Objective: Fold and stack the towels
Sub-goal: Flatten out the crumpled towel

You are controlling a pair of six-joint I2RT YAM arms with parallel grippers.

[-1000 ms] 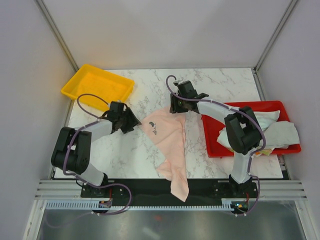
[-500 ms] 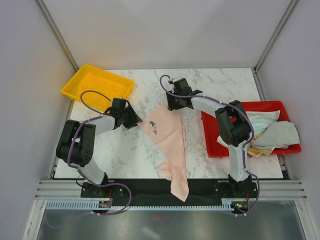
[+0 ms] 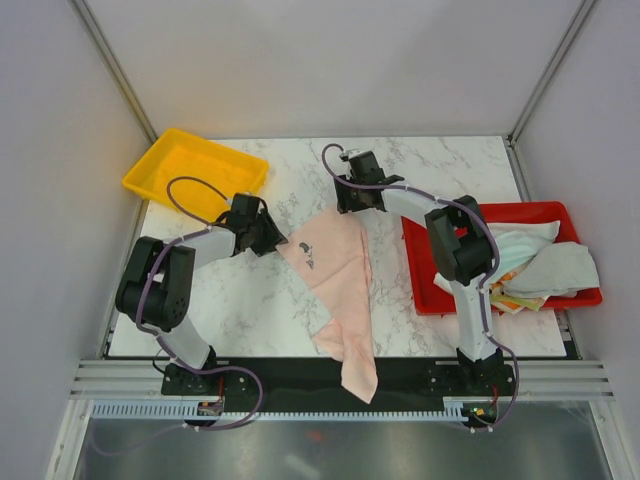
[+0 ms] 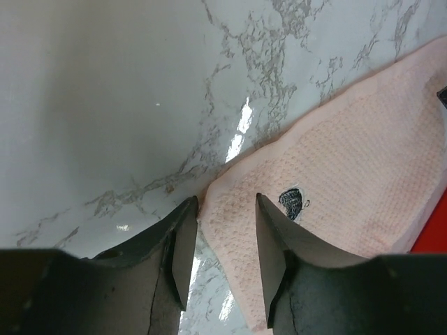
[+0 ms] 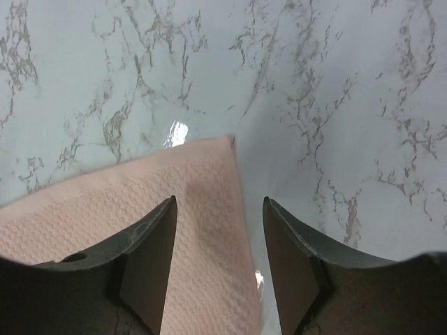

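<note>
A yellow tray (image 3: 195, 172) stands on the marble counter (image 3: 250, 300), to the left of the left claw (image 3: 270, 238) and farther back; the left claw is low over the counter with its two fingers (image 4: 181, 244) apart, and the left corner of the pink towel (image 3: 335, 270) lies flat between them, not pinched; from this claw the towel spreads to the right, and its near end reaches past the near edge of the counter; the right claw (image 3: 352, 205) is open too, one finger on each side of the far corner of the same towel; to the right of this claw a red tray (image 3: 420, 275) holds more crumpled towels (image 3: 560, 265), grey and pale.
</note>
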